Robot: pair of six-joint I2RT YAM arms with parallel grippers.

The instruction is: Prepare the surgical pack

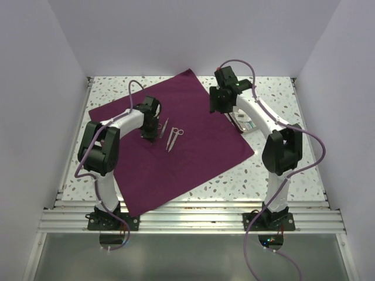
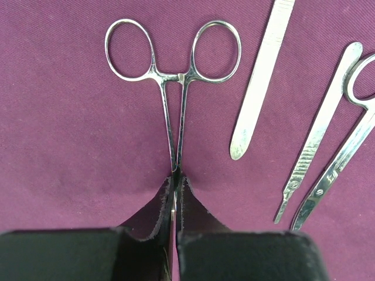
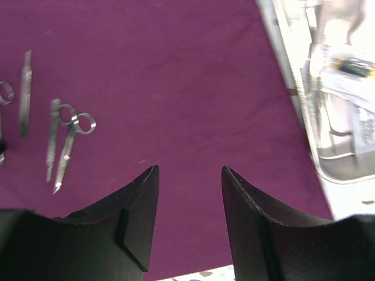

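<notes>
The surgical pack's deep purple drape (image 1: 193,123) lies spread as a large square sheet on the table. My left gripper (image 1: 149,133) is low over its left-middle, shut on the jaw end of steel ring-handled forceps (image 2: 173,76), which lie flat on the drape (image 2: 70,146); its fingertips (image 2: 165,190) pinch the forceps' shanks. Two flat steel handles (image 2: 262,82) (image 2: 319,134) and scissors (image 2: 343,155) lie to the right of the forceps. My right gripper (image 3: 190,170) is open and empty above the drape's right part (image 3: 176,70), also seen in the top view (image 1: 219,104).
A shiny steel tray (image 1: 244,123) holding packets stands just off the drape's right edge, and it shows in the right wrist view (image 3: 337,170). The instruments (image 1: 173,138) lie in a row near the drape's centre. White walls enclose the speckled table (image 1: 275,170).
</notes>
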